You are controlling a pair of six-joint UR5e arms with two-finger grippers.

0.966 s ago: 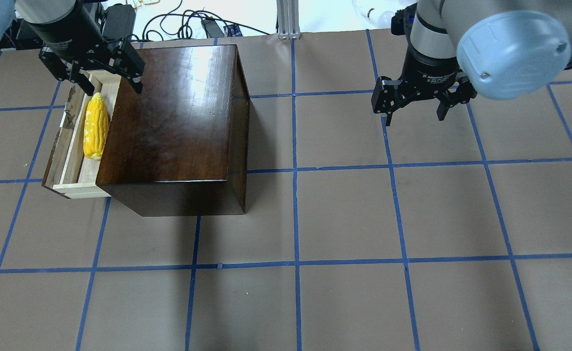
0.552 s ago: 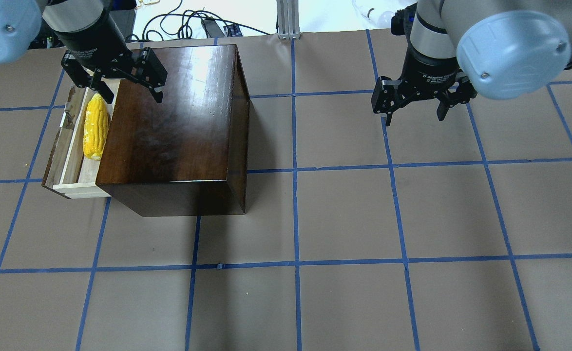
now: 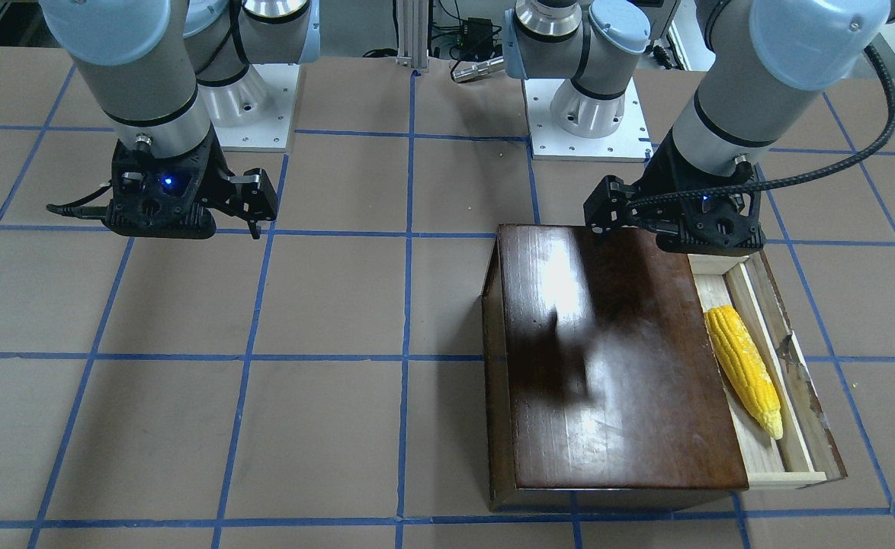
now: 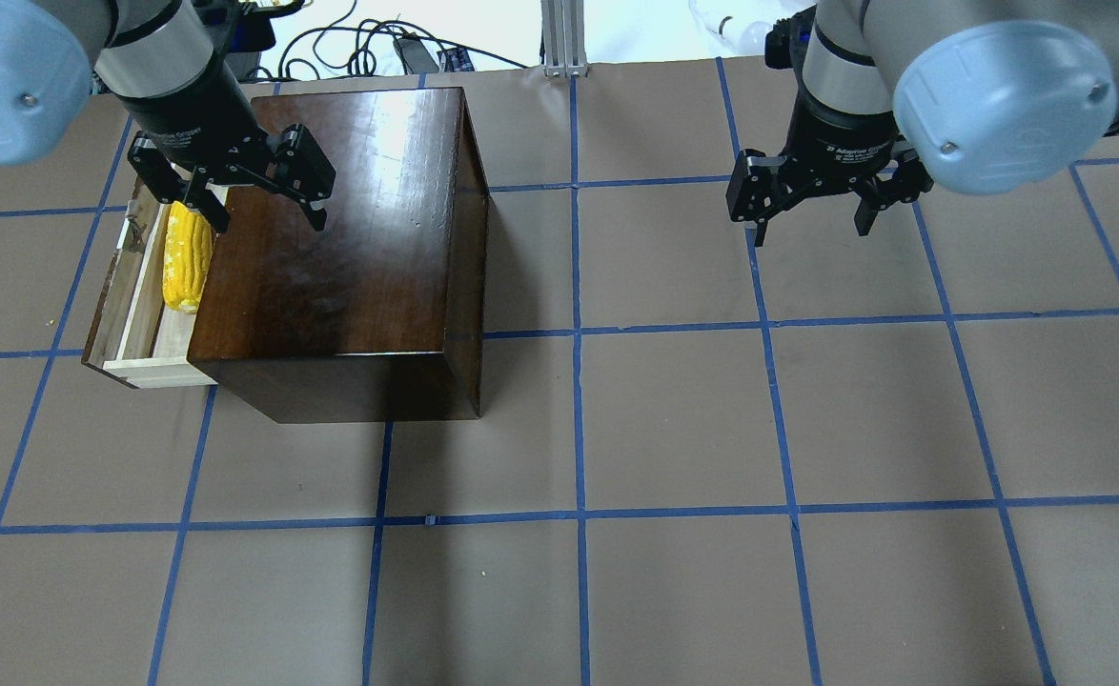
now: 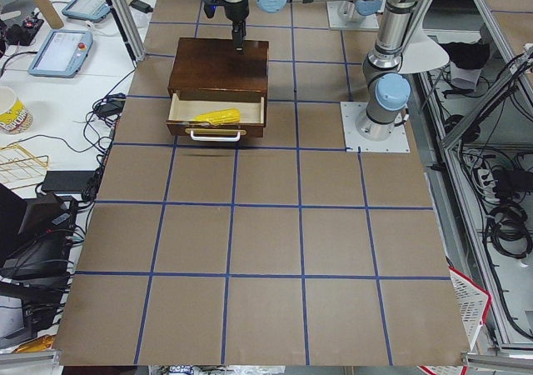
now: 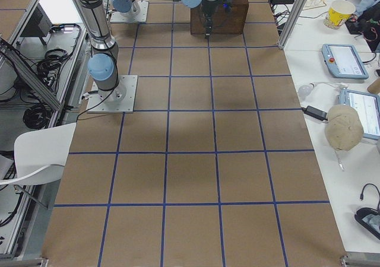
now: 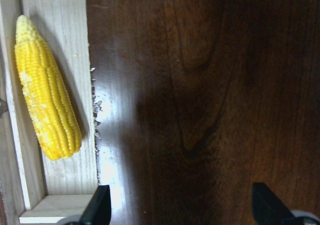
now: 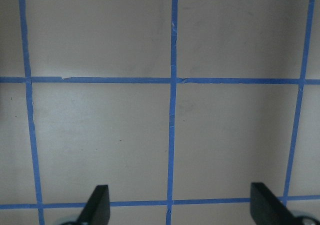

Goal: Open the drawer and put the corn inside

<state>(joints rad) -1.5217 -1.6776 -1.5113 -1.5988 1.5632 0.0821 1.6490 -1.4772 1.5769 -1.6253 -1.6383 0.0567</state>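
The yellow corn (image 4: 186, 264) lies in the pulled-out pale wood drawer (image 4: 135, 324) of the dark-brown box (image 4: 350, 238). It also shows in the front view (image 3: 745, 369), the left wrist view (image 7: 46, 105) and the exterior left view (image 5: 216, 117). My left gripper (image 4: 264, 211) is open and empty. It hangs over the box's top near the drawer side, apart from the corn. My right gripper (image 4: 812, 224) is open and empty above the bare table far to the right; it also shows in the front view (image 3: 253, 206).
The table is brown paper with a blue tape grid (image 4: 579, 429). Cables (image 4: 369, 48) and a metal post (image 4: 564, 38) lie beyond the far edge. The box's drawer (image 3: 794, 396) sticks out to the robot's left side.
My left gripper has moved from over the drawer's far end toward the box's top, to the right and nearer. The corn, drawer and right arm have not moved.
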